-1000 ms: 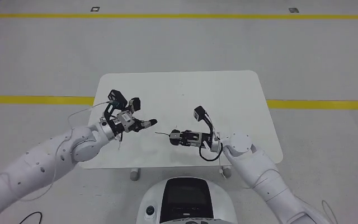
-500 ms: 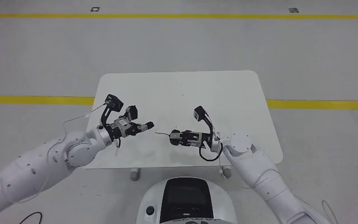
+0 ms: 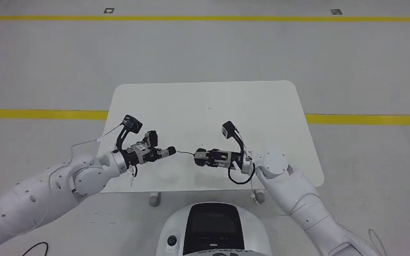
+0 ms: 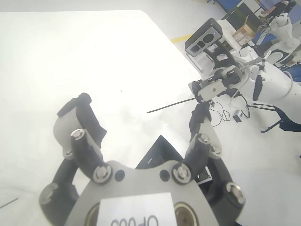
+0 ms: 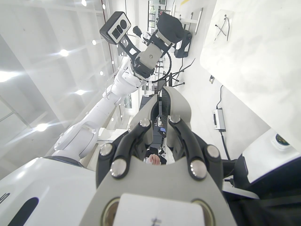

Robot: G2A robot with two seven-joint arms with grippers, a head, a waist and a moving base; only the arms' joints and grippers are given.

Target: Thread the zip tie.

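Zip tie (image 4: 171, 105) was gripped at one end by the right gripper (image 5: 161, 95), its fingers clenched on it, in the air over the near part of the white table (image 3: 256, 109). The free tip pointed toward the left gripper (image 4: 140, 105), which was spread wide, near the tip but apart.

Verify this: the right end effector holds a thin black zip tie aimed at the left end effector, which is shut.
Not shut: the left wrist view shows the left end effector open, fingers spread. The right end effector holds the thin black zip tie aimed at it.
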